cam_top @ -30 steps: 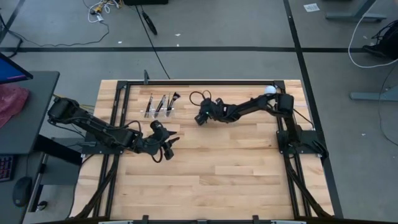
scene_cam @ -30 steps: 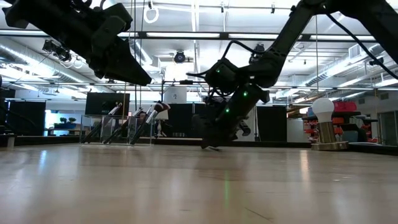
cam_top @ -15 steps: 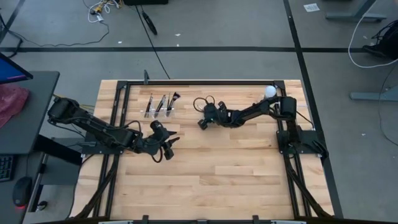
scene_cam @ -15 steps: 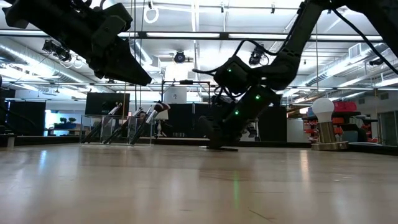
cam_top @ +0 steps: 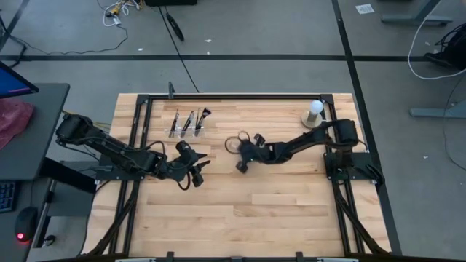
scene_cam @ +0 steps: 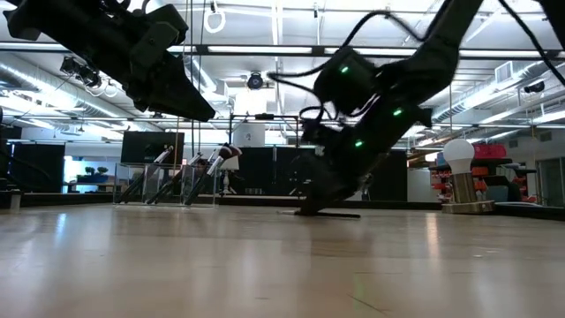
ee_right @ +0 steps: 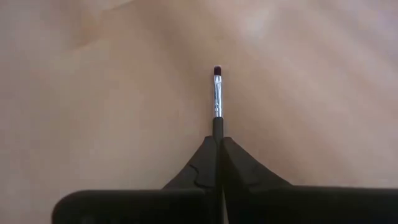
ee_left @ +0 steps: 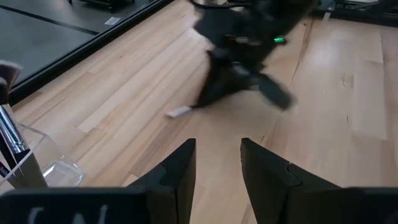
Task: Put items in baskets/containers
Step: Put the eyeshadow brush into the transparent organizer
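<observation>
1 arm reaches low: right gripper (ee_right: 219,142) jaws clamped on brush (ee_right: 217,93), left gripper (ee_left: 217,163) jaws apart.

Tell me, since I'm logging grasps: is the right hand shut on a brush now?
Shut on a brush. In the right wrist view the right hand's fingers meet around the brush's dark handle, its tip pointing away over the table.

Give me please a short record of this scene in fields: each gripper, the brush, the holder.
right gripper: shut on a thin makeup brush, low over the table's middle
brush tip: small dark tuft, pointing away from the fingers
left gripper: fingers apart, holding nothing, waiting at the table's left
clear holder: at the table's far side, several brushes standing in it
white lamp: near the right arm's base
</observation>
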